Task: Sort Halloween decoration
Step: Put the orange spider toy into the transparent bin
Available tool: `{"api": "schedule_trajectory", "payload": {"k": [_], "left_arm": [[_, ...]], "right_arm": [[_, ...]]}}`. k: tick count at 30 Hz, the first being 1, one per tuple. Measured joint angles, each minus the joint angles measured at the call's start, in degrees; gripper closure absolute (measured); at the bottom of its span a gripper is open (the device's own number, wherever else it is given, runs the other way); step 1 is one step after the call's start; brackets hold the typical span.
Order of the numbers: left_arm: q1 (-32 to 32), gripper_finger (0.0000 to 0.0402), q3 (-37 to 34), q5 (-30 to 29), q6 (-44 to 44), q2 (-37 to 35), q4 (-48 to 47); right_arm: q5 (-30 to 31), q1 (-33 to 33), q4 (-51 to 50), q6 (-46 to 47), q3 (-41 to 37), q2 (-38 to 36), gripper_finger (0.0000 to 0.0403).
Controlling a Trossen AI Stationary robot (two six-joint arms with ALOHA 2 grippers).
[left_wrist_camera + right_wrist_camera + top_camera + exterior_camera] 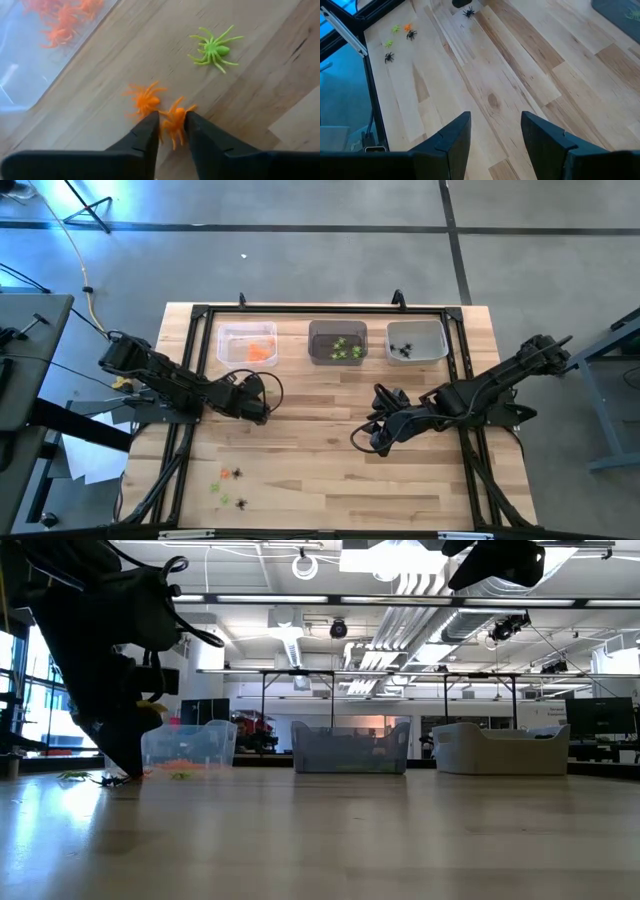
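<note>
In the left wrist view my left gripper point(173, 120) stands over the wood table point(330, 470), close to the bin of orange trinkets point(247, 345), closing on a small orange spider point(175, 117). A second orange spider point(146, 100) and a lime-green spider point(214, 49) lie flat on the wood just beyond it. More Halloween decoration, green, orange and black point(228, 476), lies near the table's front left. My right gripper point(495, 130) hangs open above bare wood right of the table's middle, touching nothing. My left gripper has the orange spider's body and legs point(176, 131) between its two fingertips. The fingers come from above at a slant. The spider lies on the table's wood between them.
Three small bins stand in a row at the far edge: one with orange trinkets, a grey one with green trinkets point(337, 342), a pale one with black spiders point(415, 340). A black frame point(200, 310) runs round the table. A lone black spider point(468, 12) lies left of mid-table.
</note>
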Motion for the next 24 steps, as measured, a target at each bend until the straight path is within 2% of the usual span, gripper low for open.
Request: {"api": "schedule_trajectory", "payload": {"k": [7,14,24], "left_arm": [[0.0,0.0393,0.0,0.5,0.4,0.0,0.9],[-0.7,0.0398,0.4,-0.2,0.4,0.0,0.3],[-2.7,0.04,3.7,-1.8,-0.9,-4.5,-7.0]], "right_arm": [[0.0,0.0,0.0,0.0,0.0,0.0,0.0231],[0.0,0.0,0.0,0.0,0.0,0.0,0.0231],[0.0,0.0,0.0,0.0,0.0,0.0,0.0231]]}}
